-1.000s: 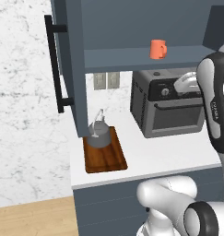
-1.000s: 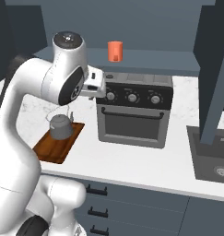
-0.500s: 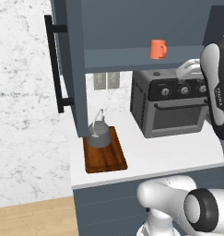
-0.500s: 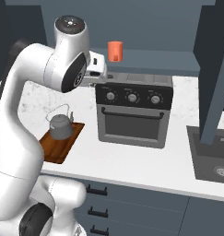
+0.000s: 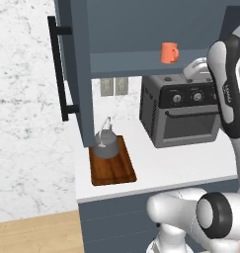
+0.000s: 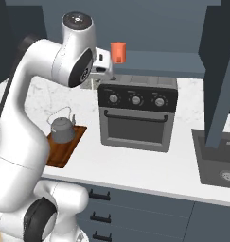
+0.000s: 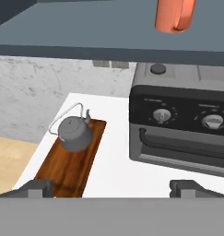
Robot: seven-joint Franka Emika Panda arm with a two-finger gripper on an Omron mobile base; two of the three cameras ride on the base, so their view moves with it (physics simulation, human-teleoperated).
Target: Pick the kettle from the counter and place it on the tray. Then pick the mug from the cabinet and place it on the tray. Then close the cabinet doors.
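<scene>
One orange mug sits at the frame's top right, well above the pincer, whose tips stand released, apart.

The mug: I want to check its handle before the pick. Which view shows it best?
The left base view: the whole mug stands on the cabinet shelf, loop handle to its right. The right base view shows its body whole, handle unclear. The hand view crops its top.

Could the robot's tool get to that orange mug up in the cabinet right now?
Probably yes. The mug stands on the cabinet shelf with the door swung open and nothing in front of it. The tool is open, empty and facing the shelf from below the mug.
</scene>
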